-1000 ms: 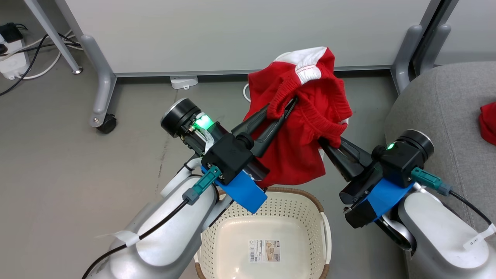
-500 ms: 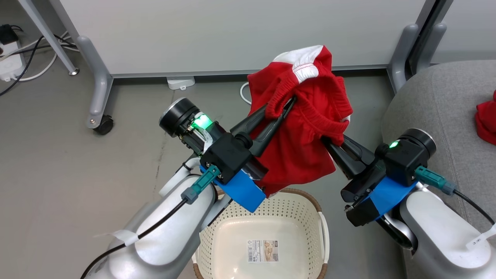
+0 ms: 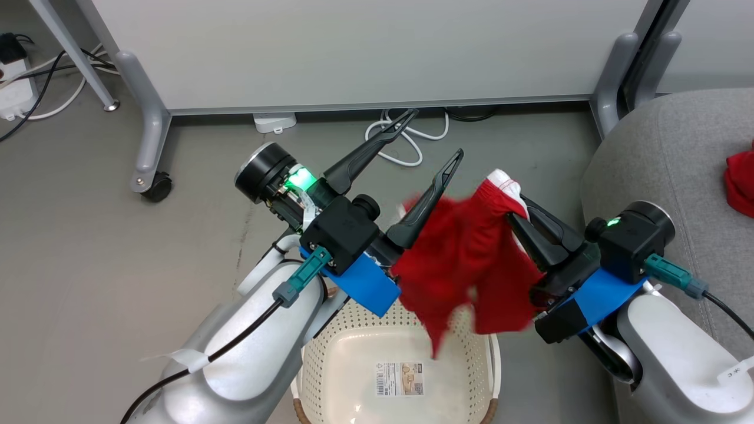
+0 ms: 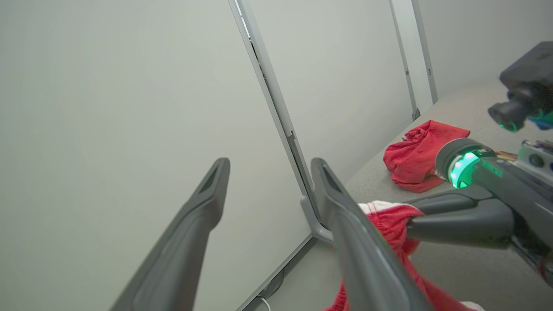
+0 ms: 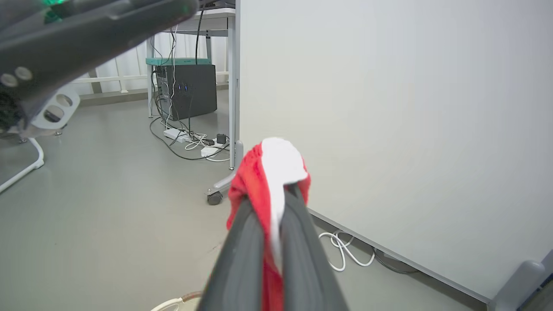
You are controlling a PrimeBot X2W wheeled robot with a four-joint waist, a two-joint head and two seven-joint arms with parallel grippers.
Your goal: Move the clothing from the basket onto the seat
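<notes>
A red garment with white trim [image 3: 465, 265] hangs over the basket [image 3: 353, 330], blurred at its lower end. My right gripper [image 3: 511, 203] is shut on its white-banded edge, also seen in the right wrist view [image 5: 276, 194]. My left gripper [image 3: 436, 132] is open to the left of the cloth, and its inner finger [image 3: 430, 200] sits against the fabric's edge. The left wrist view shows the left gripper [image 4: 270, 166] holding nothing. A second red garment [image 3: 741, 182] lies on the grey seat [image 3: 665, 153] at the right. The basket's inside shows a paper label [image 3: 400, 378].
A white partition panel [image 3: 353, 53] on grey legs with a caster [image 3: 158, 188] stands behind. White cables [image 3: 406, 138] lie on the floor at its foot, and a power strip [image 3: 12, 97] is at far left. A dark computer tower [image 5: 185, 90] stands beyond.
My left gripper has opened and let go of the garment. The cloth has dropped and now hangs from the right gripper alone, lower over the basket.
</notes>
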